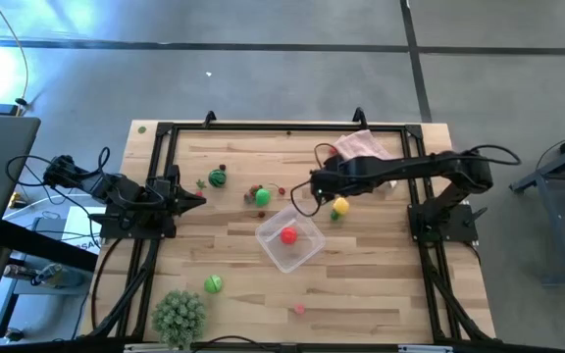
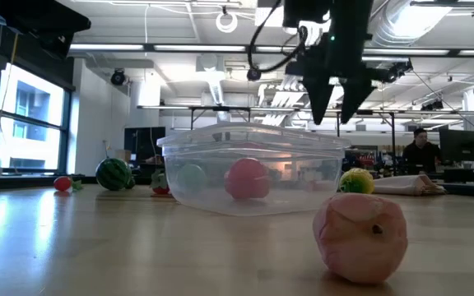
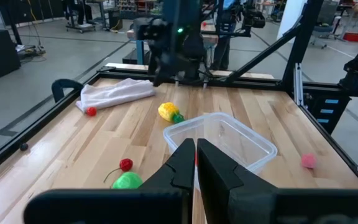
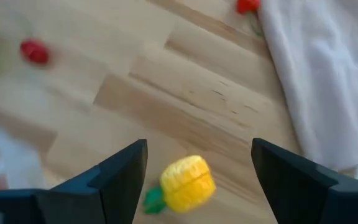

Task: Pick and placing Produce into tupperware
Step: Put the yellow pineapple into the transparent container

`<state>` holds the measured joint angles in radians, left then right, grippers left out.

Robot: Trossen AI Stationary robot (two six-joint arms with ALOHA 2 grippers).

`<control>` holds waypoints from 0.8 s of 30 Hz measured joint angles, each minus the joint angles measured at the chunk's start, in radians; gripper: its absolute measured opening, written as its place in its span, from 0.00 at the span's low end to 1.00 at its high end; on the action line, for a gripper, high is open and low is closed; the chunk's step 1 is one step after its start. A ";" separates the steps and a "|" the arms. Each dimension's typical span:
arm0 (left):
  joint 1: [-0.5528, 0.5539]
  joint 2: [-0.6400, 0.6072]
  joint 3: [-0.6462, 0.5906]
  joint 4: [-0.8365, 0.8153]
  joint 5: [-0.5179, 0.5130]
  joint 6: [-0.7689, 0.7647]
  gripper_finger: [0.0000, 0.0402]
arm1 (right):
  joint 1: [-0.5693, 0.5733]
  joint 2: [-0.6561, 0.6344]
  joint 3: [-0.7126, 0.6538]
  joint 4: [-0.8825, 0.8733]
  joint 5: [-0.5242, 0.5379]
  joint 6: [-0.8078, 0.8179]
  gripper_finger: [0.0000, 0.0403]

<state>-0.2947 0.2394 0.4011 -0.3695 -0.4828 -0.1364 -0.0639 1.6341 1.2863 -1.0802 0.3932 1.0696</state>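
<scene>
Tupperware (image 1: 289, 241), unlabelled, holds red produce (image 1: 288, 235); open right gripper (image 1: 318, 190) hovers nearby.

Overhead; table-level; two wrists — close

Pale wooden counter (image 1: 381, 284), black-framed. Carrying clear tupperware (image 1: 289, 238), scattered toy produce (image 1: 339, 208), pink cloth (image 1: 364, 146) and spiky green ball plant (image 1: 179, 315). Possibly a watermelon (image 1: 218, 178) near the left edge.

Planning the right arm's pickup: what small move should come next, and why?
Probably lower the right gripper straight down over the yellow pineapple. Its fingers stand open with the pineapple lying on the table between them, not yet grasped, beside the tupperware.
</scene>
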 joint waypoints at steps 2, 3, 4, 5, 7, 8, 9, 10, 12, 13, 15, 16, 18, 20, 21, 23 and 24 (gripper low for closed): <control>0.000 0.000 0.000 0.000 0.000 0.000 0.02 | -0.020 0.000 -0.013 0.018 -0.008 0.078 0.69; 0.000 0.000 0.000 0.000 0.000 0.000 0.02 | -0.028 0.000 -0.015 0.024 -0.012 0.116 0.69; 0.000 0.000 0.000 0.000 0.000 0.000 0.02 | -0.035 0.000 -0.019 0.028 -0.016 0.152 0.69; 0.000 0.000 0.000 0.000 0.000 0.000 0.02 | -0.040 0.000 -0.021 0.025 -0.024 0.188 0.69; 0.000 0.000 0.000 0.000 0.000 0.000 0.02 | -0.048 0.000 -0.022 0.013 -0.032 0.254 0.69; 0.000 0.000 0.000 0.000 0.000 0.000 0.02 | -0.050 0.000 -0.022 0.012 -0.032 0.290 0.69; 0.000 0.000 0.000 0.000 0.000 0.000 0.02 | -0.054 0.000 -0.022 0.006 -0.034 0.332 0.69; 0.000 0.000 0.000 0.000 0.000 0.000 0.02 | -0.057 0.000 -0.022 -0.004 -0.043 0.368 0.69; 0.000 0.000 0.000 0.000 0.000 0.000 0.02 | -0.067 0.000 -0.022 -0.014 -0.089 0.412 0.69; 0.000 0.000 0.000 0.000 0.000 0.000 0.02 | -0.071 0.000 -0.022 -0.016 -0.122 0.421 0.69; 0.000 0.000 0.000 0.000 0.000 0.000 0.02 | -0.078 0.000 -0.022 -0.019 -0.210 0.469 0.69; 0.000 0.000 0.000 0.000 0.000 0.000 0.02 | -0.081 0.000 -0.022 -0.019 -0.254 0.493 0.69; 0.000 0.000 0.000 0.000 0.000 0.000 0.02 | -0.081 0.000 -0.022 -0.019 -0.317 0.523 0.69; 0.000 0.000 0.000 0.000 0.000 0.000 0.02 | -0.076 0.000 -0.022 -0.018 -0.353 0.549 0.69; 0.000 0.000 0.000 0.000 0.000 0.000 0.02 | -0.071 0.000 -0.022 -0.019 -0.364 0.563 0.69; 0.000 0.000 0.000 0.000 0.000 0.000 0.02 | -0.061 0.000 -0.022 -0.022 -0.368 0.616 0.69; 0.000 0.000 0.000 0.000 0.000 0.000 0.02 | -0.057 0.000 -0.022 -0.030 -0.367 0.651 0.69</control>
<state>-0.2948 0.2394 0.4011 -0.3698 -0.4830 -0.1364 -0.1214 1.6341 1.2644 -1.1098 0.0266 1.7206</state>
